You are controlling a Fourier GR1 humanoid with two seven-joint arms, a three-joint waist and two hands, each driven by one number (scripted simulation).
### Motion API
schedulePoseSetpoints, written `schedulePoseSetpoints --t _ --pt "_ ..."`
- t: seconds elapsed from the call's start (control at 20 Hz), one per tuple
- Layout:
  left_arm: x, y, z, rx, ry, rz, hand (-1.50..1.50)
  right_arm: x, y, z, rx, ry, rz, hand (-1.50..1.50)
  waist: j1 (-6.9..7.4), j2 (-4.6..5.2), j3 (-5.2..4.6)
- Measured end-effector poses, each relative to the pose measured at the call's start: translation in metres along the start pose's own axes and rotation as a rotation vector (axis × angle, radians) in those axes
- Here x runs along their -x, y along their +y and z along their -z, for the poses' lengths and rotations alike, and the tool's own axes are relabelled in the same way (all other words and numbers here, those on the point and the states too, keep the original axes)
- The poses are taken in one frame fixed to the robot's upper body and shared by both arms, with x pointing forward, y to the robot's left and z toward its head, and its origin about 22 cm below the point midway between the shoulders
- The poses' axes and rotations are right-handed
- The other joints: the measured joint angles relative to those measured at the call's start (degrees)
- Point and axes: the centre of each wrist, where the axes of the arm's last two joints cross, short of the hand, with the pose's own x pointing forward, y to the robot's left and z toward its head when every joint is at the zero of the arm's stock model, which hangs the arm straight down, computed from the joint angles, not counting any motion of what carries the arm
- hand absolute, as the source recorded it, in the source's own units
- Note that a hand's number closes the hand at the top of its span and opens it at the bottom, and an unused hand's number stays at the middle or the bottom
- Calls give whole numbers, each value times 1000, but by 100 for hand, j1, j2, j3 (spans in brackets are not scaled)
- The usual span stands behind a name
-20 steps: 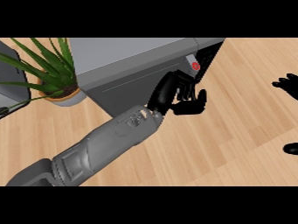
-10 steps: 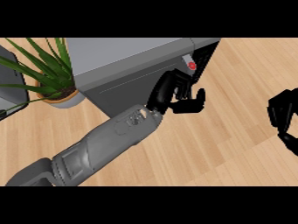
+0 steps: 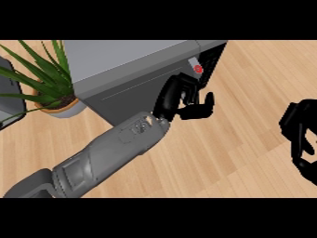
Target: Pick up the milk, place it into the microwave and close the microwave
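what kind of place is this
Most likely a kitchen counter. A grey microwave with a red button on its panel stands on a light wooden countertop, and a potted plant sits beside it. Another grey appliance shows at the view's left edge, too cut off to name.

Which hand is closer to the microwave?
Left. The left hand is at the microwave front, beside the red button. The right hand is far off at the view's right edge.
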Motion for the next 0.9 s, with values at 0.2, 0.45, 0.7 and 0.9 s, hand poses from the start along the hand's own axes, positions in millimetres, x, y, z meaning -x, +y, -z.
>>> schedulePoseSetpoints --t 0.2,0.45,0.7,0.9 --pt "2 2 -1 -28 2 0 150 -3 7 6 -31 -14 16 150 -69 -12 -1" --pt "3 4 -2 -56 -3 1 150 -6 14 10 -62 -24 27 150 -126 -9 1" --pt "-1 -4 -1 -93 24 -24 150 -4 24 9 -118 26 60 150 -59 3 -5" --pt "-13 -10 0 -112 141 -247 150 2 38 7 -165 69 113 150 64 98 -62"
